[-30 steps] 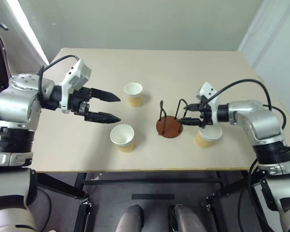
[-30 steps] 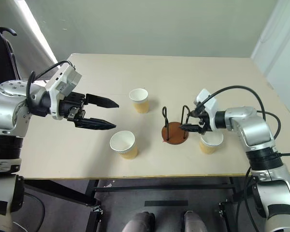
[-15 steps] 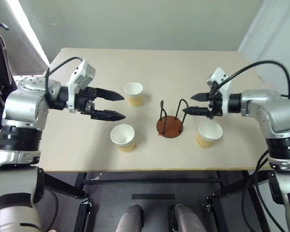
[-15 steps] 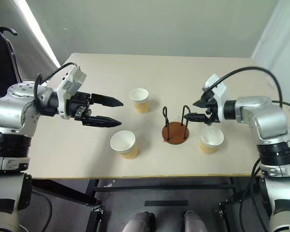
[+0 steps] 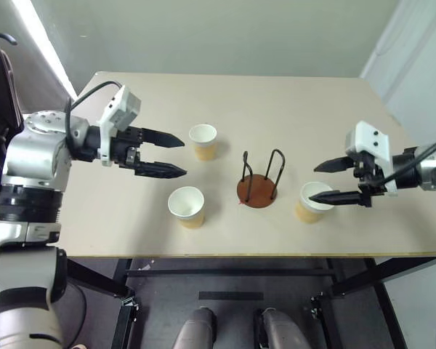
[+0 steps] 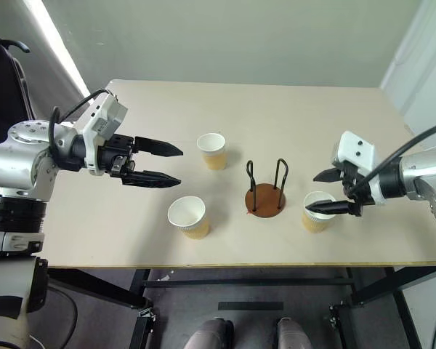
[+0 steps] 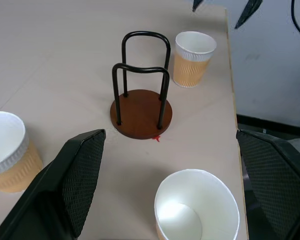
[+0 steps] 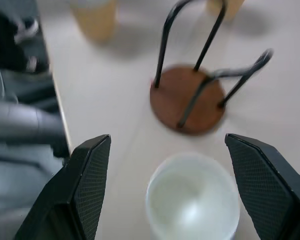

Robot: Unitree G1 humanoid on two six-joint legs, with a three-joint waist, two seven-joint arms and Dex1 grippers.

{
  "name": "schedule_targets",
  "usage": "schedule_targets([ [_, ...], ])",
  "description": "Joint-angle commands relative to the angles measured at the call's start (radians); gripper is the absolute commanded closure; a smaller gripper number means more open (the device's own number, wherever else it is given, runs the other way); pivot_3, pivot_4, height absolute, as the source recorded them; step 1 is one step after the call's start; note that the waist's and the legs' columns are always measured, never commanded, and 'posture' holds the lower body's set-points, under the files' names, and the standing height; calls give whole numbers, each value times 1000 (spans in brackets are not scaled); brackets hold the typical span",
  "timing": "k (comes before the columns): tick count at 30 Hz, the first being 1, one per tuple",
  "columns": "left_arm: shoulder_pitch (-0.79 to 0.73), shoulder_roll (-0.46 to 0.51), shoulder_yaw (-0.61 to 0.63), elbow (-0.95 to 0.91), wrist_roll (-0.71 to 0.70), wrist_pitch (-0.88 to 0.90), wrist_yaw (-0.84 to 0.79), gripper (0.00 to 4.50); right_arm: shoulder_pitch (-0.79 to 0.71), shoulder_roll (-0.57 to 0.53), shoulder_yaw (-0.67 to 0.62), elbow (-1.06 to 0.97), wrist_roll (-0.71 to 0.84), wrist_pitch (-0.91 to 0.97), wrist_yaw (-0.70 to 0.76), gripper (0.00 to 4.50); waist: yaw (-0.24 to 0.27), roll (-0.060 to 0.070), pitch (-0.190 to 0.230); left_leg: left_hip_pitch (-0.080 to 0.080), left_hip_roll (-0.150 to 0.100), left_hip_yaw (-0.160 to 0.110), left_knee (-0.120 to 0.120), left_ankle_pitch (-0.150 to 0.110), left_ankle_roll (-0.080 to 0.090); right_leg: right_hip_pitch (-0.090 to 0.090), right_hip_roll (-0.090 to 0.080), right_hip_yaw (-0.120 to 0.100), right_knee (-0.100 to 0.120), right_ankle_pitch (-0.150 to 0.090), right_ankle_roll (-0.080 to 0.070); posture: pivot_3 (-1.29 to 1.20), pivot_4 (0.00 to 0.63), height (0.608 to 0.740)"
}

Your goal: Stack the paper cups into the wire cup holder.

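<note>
**Three loose cups, empty holder**

The left gripper [image 5: 173, 155] hovers well left of the holder [image 5: 257, 188], jaws spread and empty. Two cups stand left of the holder: the far cup [image 5: 203, 141] and the near cup [image 5: 186, 206]. The third cup [image 5: 311, 202] sits just right of the holder, below the right gripper [image 5: 321, 181], whose jaws are apart, holding nothing. The cups look light, thin-walled and easily crushed; a gentle pinch across the stiffer rim seems safest.
</note>
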Motion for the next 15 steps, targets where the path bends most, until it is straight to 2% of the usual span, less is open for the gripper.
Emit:
schedule_targets([
  [1, -20, 2, 12, -12, -5, -13, -12, 0, 28, -37, 19, -26, -64, -123, 27, 819, -1, 0, 0, 0, 0, 0, 0, 0, 0, 0, 0, 0, 0, 0, 0, 0, 150, 740],
  [15, -12, 13, 16, -27, -8, 1, -14, 0, 126, -12, 167, 44, -284, -382, 37, 819, -2, 0, 0, 1, 0, 1, 3, -1, 3, 2, 0, 1, -1, 3, 6, 0, 150, 740],
])
